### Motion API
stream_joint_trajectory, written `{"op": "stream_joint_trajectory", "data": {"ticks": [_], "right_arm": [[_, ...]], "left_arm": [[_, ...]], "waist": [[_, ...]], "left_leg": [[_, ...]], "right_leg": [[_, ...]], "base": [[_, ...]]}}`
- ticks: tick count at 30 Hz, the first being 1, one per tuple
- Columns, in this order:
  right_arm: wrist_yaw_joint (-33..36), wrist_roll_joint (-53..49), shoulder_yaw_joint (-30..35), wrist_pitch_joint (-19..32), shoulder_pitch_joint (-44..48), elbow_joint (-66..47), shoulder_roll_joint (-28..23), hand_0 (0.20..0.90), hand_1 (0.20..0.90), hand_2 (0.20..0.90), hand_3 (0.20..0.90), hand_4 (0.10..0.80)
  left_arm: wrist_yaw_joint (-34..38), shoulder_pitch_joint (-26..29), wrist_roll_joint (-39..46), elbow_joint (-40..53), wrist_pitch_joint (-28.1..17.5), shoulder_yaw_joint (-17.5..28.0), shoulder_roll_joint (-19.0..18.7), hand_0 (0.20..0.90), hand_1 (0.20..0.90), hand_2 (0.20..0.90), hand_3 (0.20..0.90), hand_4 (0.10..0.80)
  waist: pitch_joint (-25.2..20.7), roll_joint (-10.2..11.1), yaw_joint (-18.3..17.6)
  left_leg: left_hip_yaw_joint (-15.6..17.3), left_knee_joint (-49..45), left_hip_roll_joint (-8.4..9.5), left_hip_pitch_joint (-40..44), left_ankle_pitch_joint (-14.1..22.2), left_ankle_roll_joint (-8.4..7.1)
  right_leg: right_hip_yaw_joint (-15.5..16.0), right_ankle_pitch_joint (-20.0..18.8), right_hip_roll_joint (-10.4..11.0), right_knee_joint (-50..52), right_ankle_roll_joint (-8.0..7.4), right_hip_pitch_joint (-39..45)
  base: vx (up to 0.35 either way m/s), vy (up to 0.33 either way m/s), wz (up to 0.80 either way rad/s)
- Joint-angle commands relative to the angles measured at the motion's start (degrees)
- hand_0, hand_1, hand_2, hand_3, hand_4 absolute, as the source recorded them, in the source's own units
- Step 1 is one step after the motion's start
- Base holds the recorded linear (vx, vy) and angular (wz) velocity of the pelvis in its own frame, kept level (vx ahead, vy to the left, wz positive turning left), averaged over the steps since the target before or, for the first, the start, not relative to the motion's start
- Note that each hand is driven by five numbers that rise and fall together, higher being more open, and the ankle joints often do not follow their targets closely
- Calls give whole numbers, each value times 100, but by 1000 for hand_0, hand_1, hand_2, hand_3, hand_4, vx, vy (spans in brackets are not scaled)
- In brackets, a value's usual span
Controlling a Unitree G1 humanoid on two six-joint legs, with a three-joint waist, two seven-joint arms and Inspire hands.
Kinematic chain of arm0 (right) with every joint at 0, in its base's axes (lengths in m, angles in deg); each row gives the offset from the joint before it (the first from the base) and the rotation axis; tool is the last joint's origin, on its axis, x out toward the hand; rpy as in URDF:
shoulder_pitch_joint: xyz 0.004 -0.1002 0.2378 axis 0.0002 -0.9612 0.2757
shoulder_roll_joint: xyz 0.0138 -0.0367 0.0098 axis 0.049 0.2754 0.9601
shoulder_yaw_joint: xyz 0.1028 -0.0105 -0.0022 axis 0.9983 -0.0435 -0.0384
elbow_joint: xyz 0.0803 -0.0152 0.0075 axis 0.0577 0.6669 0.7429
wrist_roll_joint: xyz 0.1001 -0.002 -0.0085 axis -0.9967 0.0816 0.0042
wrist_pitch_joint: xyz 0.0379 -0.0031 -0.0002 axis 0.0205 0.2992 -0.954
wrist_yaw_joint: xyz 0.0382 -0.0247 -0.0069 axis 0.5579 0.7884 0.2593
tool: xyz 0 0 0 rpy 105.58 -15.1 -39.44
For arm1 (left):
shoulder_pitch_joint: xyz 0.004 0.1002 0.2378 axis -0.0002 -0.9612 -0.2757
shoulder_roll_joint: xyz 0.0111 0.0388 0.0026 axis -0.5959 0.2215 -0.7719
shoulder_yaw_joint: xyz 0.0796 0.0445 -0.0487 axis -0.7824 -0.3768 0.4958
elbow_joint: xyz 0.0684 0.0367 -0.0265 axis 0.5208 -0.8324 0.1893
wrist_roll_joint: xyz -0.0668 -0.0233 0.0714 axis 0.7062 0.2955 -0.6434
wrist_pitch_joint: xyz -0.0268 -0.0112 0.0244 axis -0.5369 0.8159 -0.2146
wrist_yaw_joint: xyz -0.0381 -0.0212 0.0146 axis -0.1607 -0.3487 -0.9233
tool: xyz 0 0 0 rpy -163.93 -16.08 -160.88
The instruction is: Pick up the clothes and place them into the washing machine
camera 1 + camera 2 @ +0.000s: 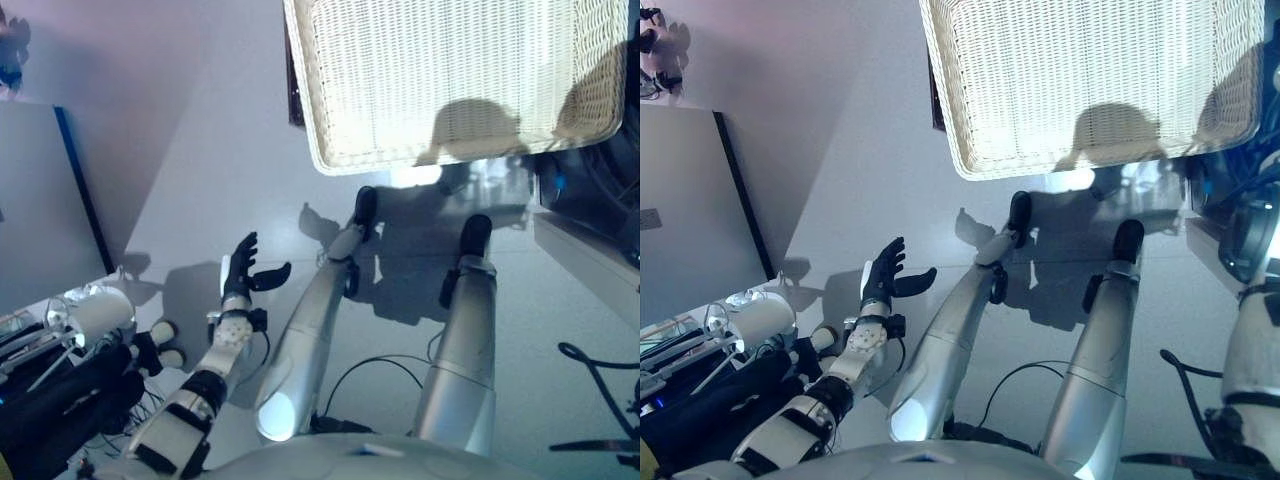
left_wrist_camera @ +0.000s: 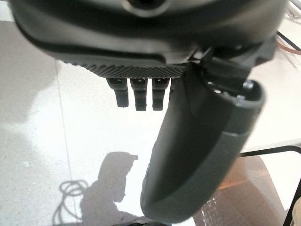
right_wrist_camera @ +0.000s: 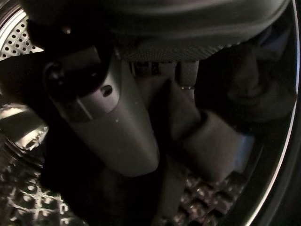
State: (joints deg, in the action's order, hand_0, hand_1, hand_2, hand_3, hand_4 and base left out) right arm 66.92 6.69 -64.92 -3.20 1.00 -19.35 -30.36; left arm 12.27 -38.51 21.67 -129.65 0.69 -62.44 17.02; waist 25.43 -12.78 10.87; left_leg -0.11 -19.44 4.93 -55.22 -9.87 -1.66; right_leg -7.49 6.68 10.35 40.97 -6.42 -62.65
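Observation:
My right hand [image 3: 108, 122] is inside the washing machine drum [image 3: 19, 37], whose perforated metal wall curves around it. A grey cloth [image 3: 211, 141] and a darker garment [image 3: 244, 89] lie against the hand and cover its far end. In the right eye view part of the right arm shows, reaching toward the dark washing machine [image 1: 600, 190] at the right edge. A white wicker basket [image 1: 450, 80] stands on the floor ahead, with no clothes visible in it. My left hand [image 1: 240, 275] hangs open at the lower left, holding nothing, fingers [image 2: 141, 96] straight above the pale floor.
A grey panel [image 1: 40, 200] with a dark edge stands at the left. Below it lies a clutter of items, including a white cylindrical object [image 1: 95, 315]. A black stand [image 1: 600, 400] sits at the lower right. Pale floor stretches between basket and panel.

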Motion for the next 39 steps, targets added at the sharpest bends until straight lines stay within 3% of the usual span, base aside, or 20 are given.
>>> {"op": "stream_joint_trajectory", "data": {"ticks": [1, 13, 19, 21, 23, 25, 32, 39], "right_arm": [[314, 1596, -1205, 31, 126, -310, -800, 900, 900, 900, 900, 800], [853, 2644, -1669, -801, 117, 184, -505, 900, 900, 900, 900, 800], [696, 2616, -1616, -877, -59, 268, -194, 900, 900, 900, 900, 800], [511, 2232, -1402, -624, -221, 105, 33, 900, 900, 900, 900, 800], [-110, 926, -741, 91, -611, -338, 426, 900, 900, 900, 900, 800], [-787, -176, -303, 461, -861, -630, 804, 900, 900, 900, 900, 800], [-1820, -1224, -19, 533, -1242, -588, 1487, 900, 900, 900, 900, 800], [-2151, -1376, 248, 474, -1946, -836, 2014, 900, 900, 900, 900, 800]], "left_arm": [[338, -329, -100, -597, -218, 235, -111, 900, 900, 900, 900, 800], [565, -265, -145, -766, -214, 316, -66, 900, 900, 900, 900, 800], [582, -216, -106, -935, -220, 377, -61, 900, 900, 900, 900, 800], [566, -169, -45, -1056, -221, 417, -51, 900, 900, 900, 900, 800], [510, -147, 71, -1108, -215, 444, -1, 900, 900, 900, 900, 800], [378, -136, 196, -1181, -156, 432, 7, 900, 900, 900, 900, 800], [10, -64, 355, -1356, -52, 406, -78, 900, 900, 900, 900, 800], [-163, -128, 325, -1346, -17, 423, -109, 900, 900, 900, 900, 800]], "waist": [[-1005, -31, 207], [-967, 44, 126], [-908, 126, 65], [-879, 155, 30], [-849, 183, -15], [-824, 200, -34], [-756, 326, 15], [-716, 539, -2]], "left_leg": [[188, 110, 147, 133, 627, -98], [214, 313, 138, 266, 520, -92], [236, 295, 117, 298, 525, -71], [239, 293, 106, 331, 519, -71], [228, 313, 97, 376, 530, -74], [229, 319, 88, 438, 537, -77], [183, 326, 71, 682, 527, -57], [102, 468, 37, 1222, 506, -40]], "right_leg": [[325, -239, -197, -803, 159, 386], [317, -353, -186, -958, 168, 502], [308, -389, -235, -987, 187, 570], [297, -396, -263, -989, 196, 604], [298, -383, -279, -1028, 204, 678], [294, -368, -304, -1050, 207, 766], [358, -379, -336, -1134, 221, 1103], [487, -424, -337, -1402, 208, 1790]], "base": [[14, 31, -1], [3, 6, -1], [-7, 0, -7], [0, 0, 0], [2, -7, -7], [5, -10, -11], [2, -20, -6], [2, -3, 2]]}}
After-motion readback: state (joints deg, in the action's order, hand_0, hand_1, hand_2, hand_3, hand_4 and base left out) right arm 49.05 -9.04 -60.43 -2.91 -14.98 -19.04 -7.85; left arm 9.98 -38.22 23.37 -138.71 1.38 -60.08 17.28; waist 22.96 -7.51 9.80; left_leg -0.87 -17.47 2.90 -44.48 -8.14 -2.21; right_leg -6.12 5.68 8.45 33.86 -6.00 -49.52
